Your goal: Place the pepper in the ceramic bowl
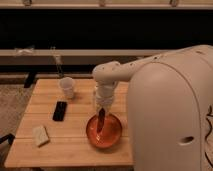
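The ceramic bowl point(104, 132) is round, glossy and orange-red, and sits on the wooden table near its front right part. My gripper point(102, 114) hangs just over the bowl's far rim, pointing down. The slender dark red pepper point(101, 120) is dropping from the gripper, its tip reaching down into the bowl. The gripper is opening around the pepper's upper end.
A flat black phone point(59, 110) lies on the table's left middle. A small white cup point(67, 87) stands at the back. A pale sponge-like block point(40, 135) lies at the front left. The wooden table point(45, 152) ends just right of the bowl, behind my white arm point(170, 110).
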{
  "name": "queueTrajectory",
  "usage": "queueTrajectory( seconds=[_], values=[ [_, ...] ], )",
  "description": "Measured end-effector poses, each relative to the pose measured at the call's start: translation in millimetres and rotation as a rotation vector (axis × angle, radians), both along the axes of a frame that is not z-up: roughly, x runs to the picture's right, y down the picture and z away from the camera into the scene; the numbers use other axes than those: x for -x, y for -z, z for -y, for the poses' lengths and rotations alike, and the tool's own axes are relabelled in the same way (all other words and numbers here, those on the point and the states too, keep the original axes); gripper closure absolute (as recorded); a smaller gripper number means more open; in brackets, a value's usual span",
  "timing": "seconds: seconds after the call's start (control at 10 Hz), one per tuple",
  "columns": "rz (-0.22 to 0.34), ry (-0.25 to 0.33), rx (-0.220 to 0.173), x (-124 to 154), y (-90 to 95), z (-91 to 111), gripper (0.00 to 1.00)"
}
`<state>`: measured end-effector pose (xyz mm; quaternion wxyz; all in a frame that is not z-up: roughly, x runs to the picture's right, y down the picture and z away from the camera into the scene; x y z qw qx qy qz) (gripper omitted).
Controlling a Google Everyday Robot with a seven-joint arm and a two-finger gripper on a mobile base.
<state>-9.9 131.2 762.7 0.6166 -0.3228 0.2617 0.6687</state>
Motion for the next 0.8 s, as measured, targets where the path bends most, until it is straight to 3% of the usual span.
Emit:
queueTrajectory(
  seconds=[0.2,0.8],
  values=[
    [0.020,0.015,-0.002,-2.3,4.4,-5.0,0.21],
    [0.049,0.030,-0.018,-3.0,11.1,-6.2,0.20]
  ],
)
